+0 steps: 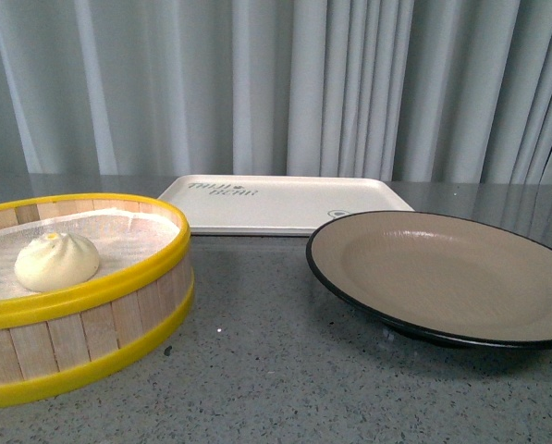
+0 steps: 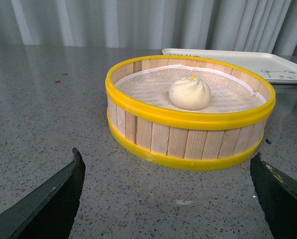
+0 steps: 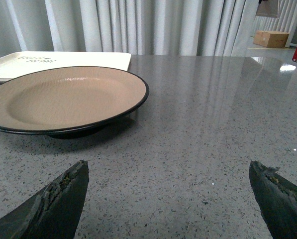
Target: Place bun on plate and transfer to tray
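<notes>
The cream-white bun (image 1: 57, 261) (image 2: 189, 93) lies on white cloth inside a yellow-rimmed wooden steamer basket (image 1: 91, 301) (image 2: 188, 142) at the table's left. The tan plate (image 1: 460, 273) (image 3: 63, 97) with a black rim stands empty at the right. Behind both lies the cream-white tray (image 1: 285, 203) (image 2: 257, 62) (image 3: 58, 59), empty. Neither arm shows in the front view. My left gripper (image 2: 167, 172) is open, low over the table just in front of the basket. My right gripper (image 3: 168, 177) is open over bare table, near the plate's side.
The grey speckled table (image 1: 276, 370) extends around the three items. Grey curtains (image 1: 285, 83) hang behind the table. A cardboard box (image 3: 271, 38) sits on the floor far off in the right wrist view.
</notes>
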